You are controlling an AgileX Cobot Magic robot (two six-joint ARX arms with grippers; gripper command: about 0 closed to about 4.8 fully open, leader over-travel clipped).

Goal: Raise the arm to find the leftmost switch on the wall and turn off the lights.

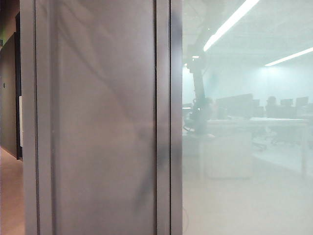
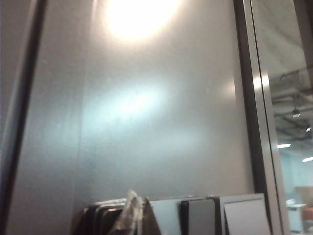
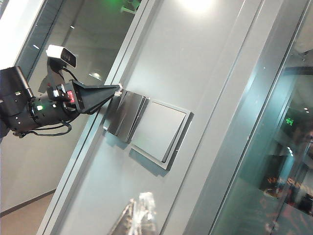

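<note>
Contact geometry: we see the left gripper (image 3: 116,89), dark tapered fingers pressed together, touching the leftmost grey rocker switch (image 3: 116,113) on the pale metal wall panel (image 3: 205,63); the right gripper (image 3: 138,215) sits below, state indeterminate.

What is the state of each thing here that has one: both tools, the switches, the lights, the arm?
left tool: shut, tip against the leftmost switch on the wall.
right tool: near the switch plate, apart from it; open or shut cannot be told.
leftmost switch: touched at one edge; on or off unclear.
large switch: untouched.
ceiling lights: lit.
the arm: raised, a dark silhouette in the glass.
</note>
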